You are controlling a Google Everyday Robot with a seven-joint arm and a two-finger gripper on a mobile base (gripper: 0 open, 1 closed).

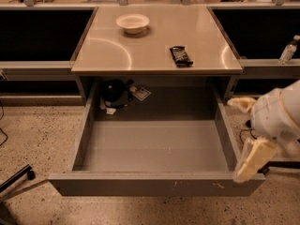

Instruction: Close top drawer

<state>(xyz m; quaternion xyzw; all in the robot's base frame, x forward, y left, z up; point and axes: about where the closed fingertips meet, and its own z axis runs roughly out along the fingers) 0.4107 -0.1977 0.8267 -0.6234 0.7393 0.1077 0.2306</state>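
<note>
Jutting fully out below the front edge of the bench (140, 55), the top drawer (154, 184) is not yet closed, so the whole push is left. The gripper (248, 159) hangs off the bench's front right corner; it is wide open.

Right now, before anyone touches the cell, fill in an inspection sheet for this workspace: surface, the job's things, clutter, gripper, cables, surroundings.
Surface: glossy beige counter top, carrying two loose items.
Job's things: top drawer stands fully open; grey, with pale scuffs on its front right of centre.
Clutter: white bowl and dark snack bar on the counter; black object and small card at the back under the counter, in the drawer or behind it, cannot tell.
Gripper: gripper hangs at the drawer's right front corner, below the pale arm.
Cables: dark cable on the floor right of the drawer.
Surroundings: speckled floor; water bottle on the right ledge; black castor leg lower left.
</note>
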